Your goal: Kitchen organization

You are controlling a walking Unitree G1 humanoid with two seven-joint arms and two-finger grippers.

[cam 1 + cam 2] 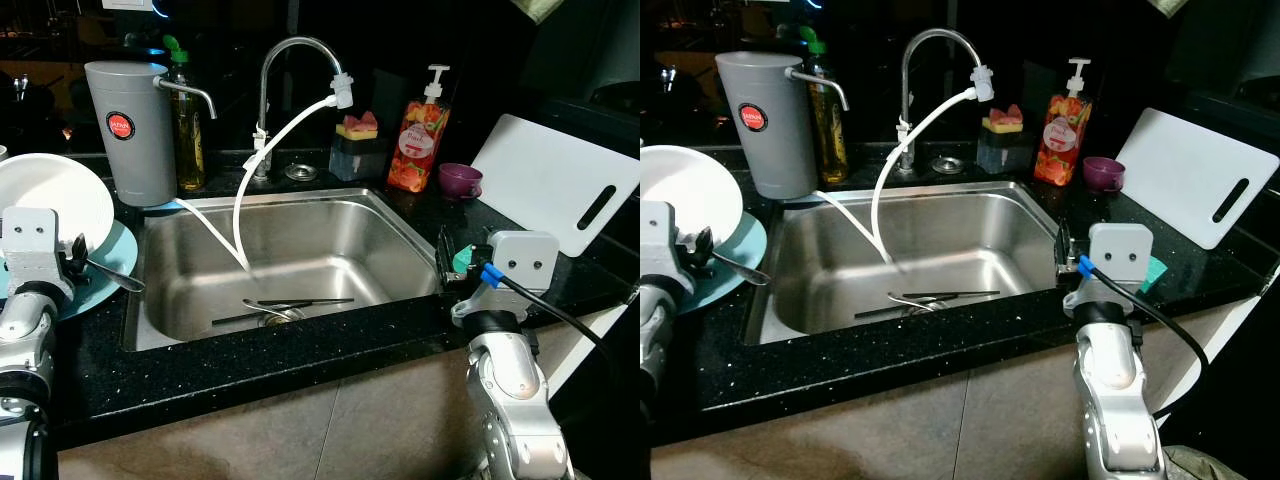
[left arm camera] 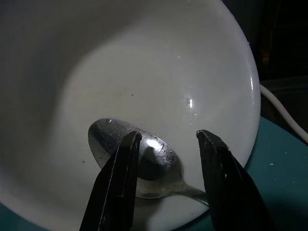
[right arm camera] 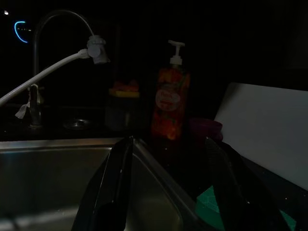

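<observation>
While the left arm is reaching forward over the counter to the left of the sink [image 1: 400,235], its left gripper [image 2: 166,159] is hovering at a white bowl [image 1: 50,200] that is sitting on a teal plate [image 1: 105,270]. Its two black fingers [image 2: 120,178] are standing parted, and a metal spoon [image 2: 139,163] is lying between them with its bowl end resting inside the white bowl and its handle sticking out over the rim toward the sink. From the wrist view, one finger is crossing over the spoon's edge, but I cannot tell whether it is touching the metal; the other finger is crossing over the handle.

On the other side, the right arm is bending up from below the counter edge, holding the right gripper [image 3: 168,183] over the sink's right front corner. Its fingers are also spread apart and are holding nothing. A green sponge [image 1: 461,261] is lying on the black counter just beside that gripper, near a white cutting board [image 1: 555,180] leaning against the wall.

Down in the steel sink, a few pieces of cutlery [image 1: 290,305] are lying near the drain, and a white hose [image 1: 270,150] is running from the faucet [image 1: 290,60] into the basin. A grey water filter jug [image 1: 130,130], a soap pump bottle [image 1: 420,135] and a small purple cup [image 1: 460,180] are standing along the back edge.
</observation>
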